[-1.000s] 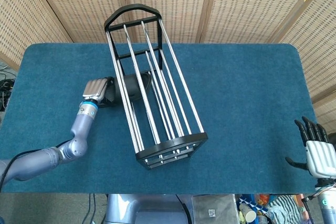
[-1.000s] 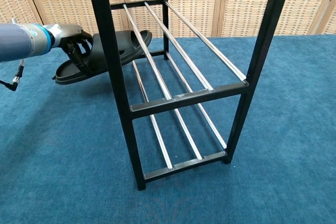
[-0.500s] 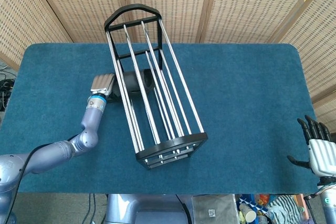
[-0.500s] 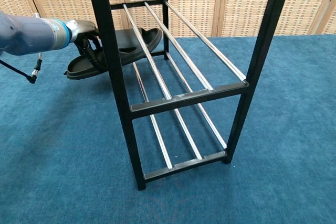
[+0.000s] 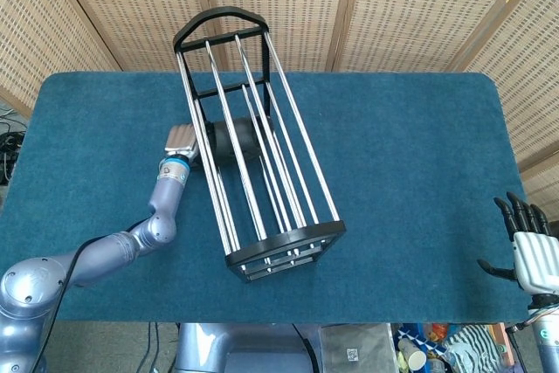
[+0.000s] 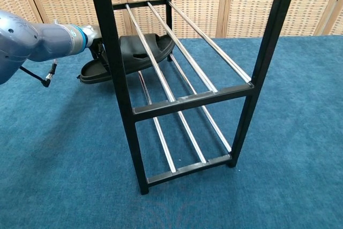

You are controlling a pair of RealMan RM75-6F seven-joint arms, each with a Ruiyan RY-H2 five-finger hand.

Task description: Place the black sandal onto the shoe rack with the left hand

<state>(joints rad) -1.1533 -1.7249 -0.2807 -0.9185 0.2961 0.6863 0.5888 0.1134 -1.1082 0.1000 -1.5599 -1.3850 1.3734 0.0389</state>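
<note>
Left of centre on the blue carpeted table top (image 5: 410, 172), the silver-grey left hand (image 5: 181, 140) is seen pressed up against the left side of the tall black metal shoe rack with chrome rails (image 5: 253, 141). In the chest view, the left hand (image 6: 94, 40) is largely hidden behind the rack's front black post, so the exact spread of its fingers cannot be told; the black moulded rubber sandal (image 6: 131, 54) is judged to be held at its heel end, since it is carried tilted with that end by the hand.

The black moulded rubber sandal (image 5: 231, 141) lies directly to the right of the fingers, its long axis pointing away from the hand and across the rails, toe leading. In the chest view the toe is seen already passed inside the frame, beneath the upper chrome rails and above the lower ones, while the heel end is left outside the post and lower than the toe. Whether any part of the sole is touching a lower rail cannot be told.

The coming move is judged to turn on this: the sandal must be carried further along its own length, rightward into the rack, and levelled before being set down on the lower rails.

At the far right, well apart from the rack, the black-fingered right hand (image 5: 528, 246) is held off the table edge, fingers spread and nothing held. The left hand is by far the nearer.
</note>
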